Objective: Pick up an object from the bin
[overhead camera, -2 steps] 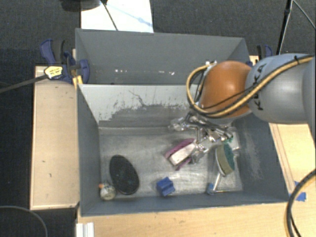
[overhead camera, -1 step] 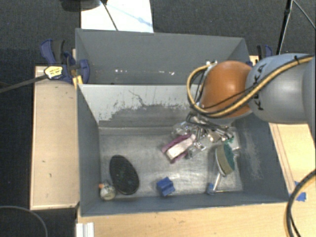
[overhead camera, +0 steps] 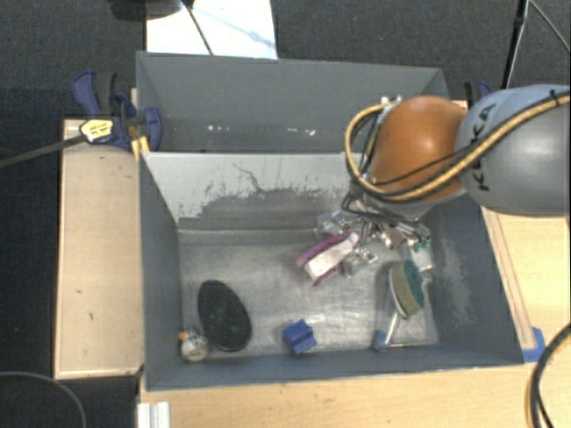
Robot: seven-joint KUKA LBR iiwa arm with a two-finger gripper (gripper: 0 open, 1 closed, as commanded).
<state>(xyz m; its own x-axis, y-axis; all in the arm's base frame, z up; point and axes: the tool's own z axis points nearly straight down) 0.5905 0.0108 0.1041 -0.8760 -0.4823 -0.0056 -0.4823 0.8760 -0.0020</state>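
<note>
My gripper (overhead camera: 373, 236) hangs low over the right middle of the bin, beneath the orange wrist cover. A pink and white oblong thing (overhead camera: 323, 258) lies tilted right at the gripper's left side, touching or nearly touching it. I cannot tell whether it is held. Just right of the gripper and a little nearer the front lies a long tool with a green and silver head (overhead camera: 407, 288), its handle running toward the front wall.
A black oval thing (overhead camera: 223, 315) lies at the front left, with a small round brass-and-white piece (overhead camera: 194, 345) beside it in the corner. A small blue block (overhead camera: 299, 335) sits at the front middle. The arm covers the bin's back right.
</note>
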